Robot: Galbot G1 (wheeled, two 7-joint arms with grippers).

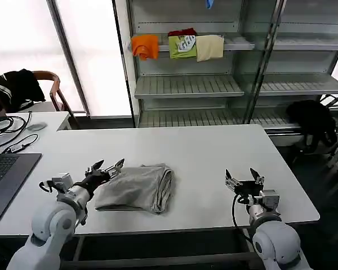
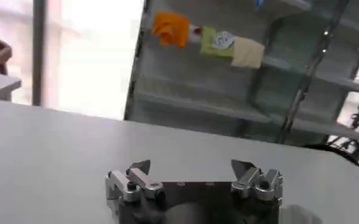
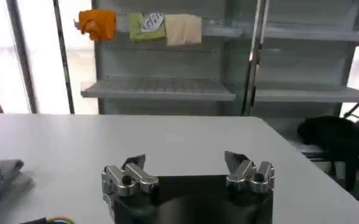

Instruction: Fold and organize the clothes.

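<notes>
A folded light grey soft shirt (image 1: 136, 188) lies near the front edge of the white rectangular worktop (image 1: 186, 149), left of centre. The left gripper (image 1: 109, 166) hovers at the shirt's 9 o'clock edge, fingers spread, holding nothing. The right gripper (image 1: 241, 178) sits well apart at the shirt's 3 o'clock, above bare worktop, fingers likewise spread and empty.

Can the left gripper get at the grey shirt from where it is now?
Probably yes. The left gripper is open, at the near left edge of the grey shirt folded on the table, with nothing between them. The right gripper is open and well off to the right.
</notes>
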